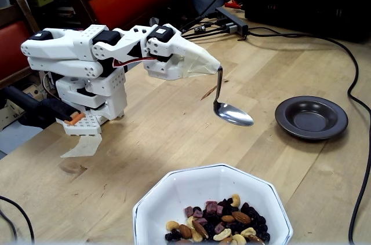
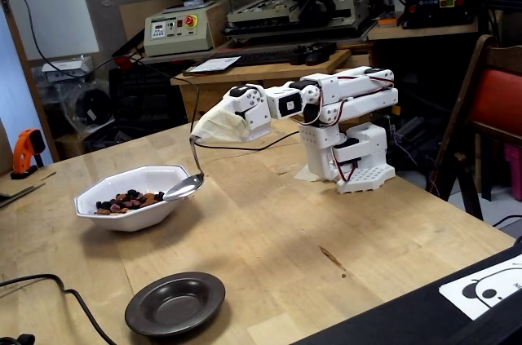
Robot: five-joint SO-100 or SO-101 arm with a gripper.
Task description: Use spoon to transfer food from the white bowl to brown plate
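While the spoon [image 1: 232, 114] hangs empty above the surface [image 1: 174, 135], clamped at its handle in the closed jaws [image 1: 219, 70], no scoop looks done: all the food [image 1: 217, 225] lies in the white bowl [image 1: 191, 190], and the brown plate [image 1: 311, 117] is bare. One fixed view shows spoon and bowl apart; another overlaps them.

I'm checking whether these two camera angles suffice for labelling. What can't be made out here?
- Gripper: fingers wrapped in a cream cover in both fixed views, so how they stand is hidden.
- Large glossy white octagonal bowl: near rim cut off by the bottom edge in a fixed view.
- Trail mix of nuts and raisins: too small to sort in a fixed view.
- Shiny silver metal spoon: handle top vanishes under the cover.
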